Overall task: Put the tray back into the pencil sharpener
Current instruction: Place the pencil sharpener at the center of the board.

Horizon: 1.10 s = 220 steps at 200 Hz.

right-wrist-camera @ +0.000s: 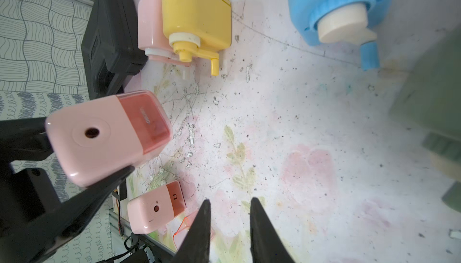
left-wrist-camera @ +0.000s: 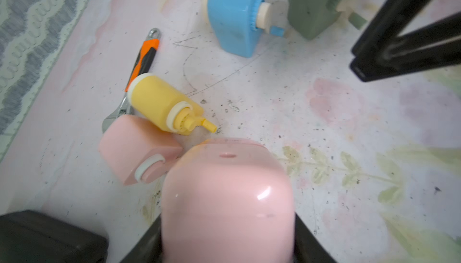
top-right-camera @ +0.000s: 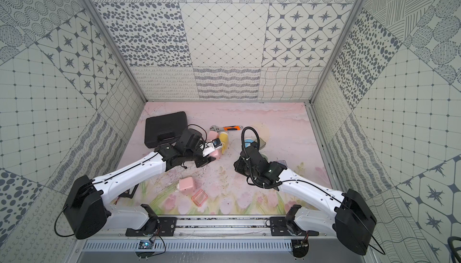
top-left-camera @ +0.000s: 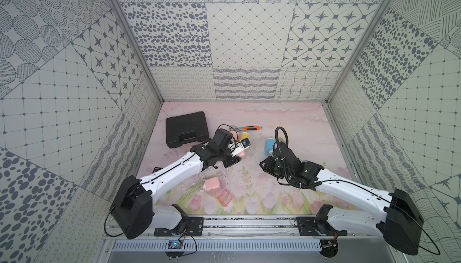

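The left hand (left-wrist-camera: 228, 221) is clenched on the pink pencil sharpener (right-wrist-camera: 94, 139), with the clear red tray (right-wrist-camera: 147, 122) seated inside it, and the right hand (right-wrist-camera: 230, 200), released and empty, is near it above the flowered pink tabletop (right-wrist-camera: 311, 114), dirty with dark specks, between grey-patterned walls (top-left-camera: 249, 37).

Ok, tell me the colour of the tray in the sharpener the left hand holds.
Translucent red tray, best seen in the right wrist view.

Bright diffuse light, close foreground blurred, perhaps defocus
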Motion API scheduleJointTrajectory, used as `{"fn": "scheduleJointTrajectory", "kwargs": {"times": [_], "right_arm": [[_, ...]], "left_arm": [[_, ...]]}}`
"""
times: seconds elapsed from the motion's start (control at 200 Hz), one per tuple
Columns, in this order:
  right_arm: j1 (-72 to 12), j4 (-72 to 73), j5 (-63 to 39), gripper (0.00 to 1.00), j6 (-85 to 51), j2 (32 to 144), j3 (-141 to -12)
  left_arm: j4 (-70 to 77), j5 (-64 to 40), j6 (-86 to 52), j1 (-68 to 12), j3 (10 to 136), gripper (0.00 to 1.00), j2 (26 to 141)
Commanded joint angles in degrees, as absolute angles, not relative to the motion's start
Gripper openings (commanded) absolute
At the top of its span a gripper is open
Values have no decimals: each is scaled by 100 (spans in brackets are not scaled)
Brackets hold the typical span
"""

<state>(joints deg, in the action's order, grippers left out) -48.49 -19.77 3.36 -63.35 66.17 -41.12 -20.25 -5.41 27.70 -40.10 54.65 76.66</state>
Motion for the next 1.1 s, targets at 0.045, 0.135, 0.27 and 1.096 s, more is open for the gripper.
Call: {"fn": "scheduleJointTrajectory", "kwargs": {"times": [0.045,0.135,0.27,1.096], "right_arm": [[-4836,-2252,644,31,-6088,6793,-4562],[-4838,-2250,581,32,-6066,7005,-4692],[-4839,-2182,544,32,-5844,7303,-4919],[-4481,-2228,502,32,-5617,7426,-4893]], "left_arm": [[-2877,1646,150,-3527,6093,0,7876],[-3462,1696,-397,-3167,6508,0,8203],[-3545,1450,-978,-2795,6636,0,8284],[-3624,1022,-1301,-2400,8242,0,10746]]}}
